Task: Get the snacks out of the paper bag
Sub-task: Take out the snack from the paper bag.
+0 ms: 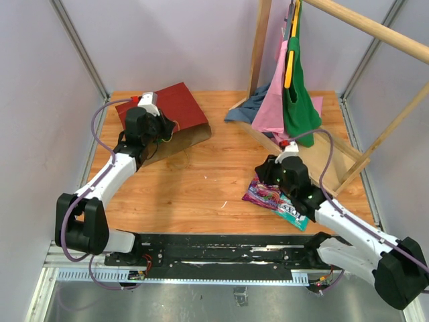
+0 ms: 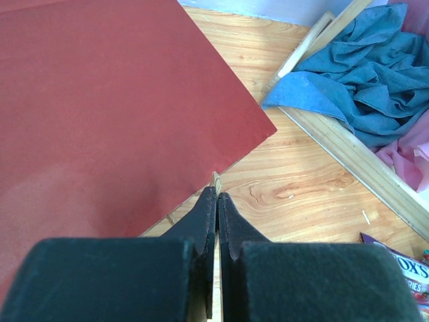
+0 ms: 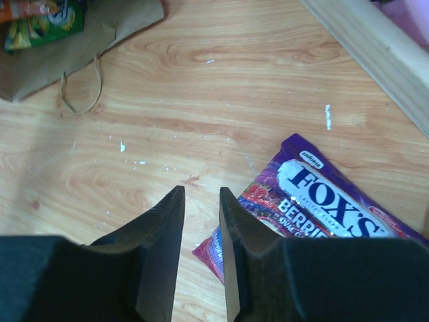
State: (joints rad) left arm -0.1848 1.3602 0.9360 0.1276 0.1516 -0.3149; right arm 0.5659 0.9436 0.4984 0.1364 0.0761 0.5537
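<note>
The paper bag (image 1: 175, 107) lies on its side at the far left of the tabletop (image 1: 201, 181), dark red face up and its brown kraft mouth opening toward the middle. In the right wrist view the mouth shows an orange packet and a green one (image 3: 40, 17) just inside it; their print is too blurred to read. A pale twine handle (image 3: 80, 111) loops out onto the wood. The left tool (image 2: 216, 194) sits at the mouth with its fingers pressed together on a thin pale handle of the bag. Well apart from the bag, toward the right, a purple packet (image 3: 322, 208) lies flat on the tabletop, lettered "FOX'S" in dark blue on a white panel, with "BERRIES" in white beneath; the smaller lines cannot be read. A teal packet (image 1: 295, 216) lies against its near side, partly hidden by the right arm. The right tool (image 3: 201, 194) hangs over the bare wood just beside the purple packet's corner, its fingers slightly parted with nothing between them. Behind stands a pale wooden frame (image 3: 375, 50), a crumpled blue cloth (image 2: 362, 74) on its base, and a pink garment (image 1: 273, 100) and a green garment (image 1: 298, 111) hanging above it.
</note>
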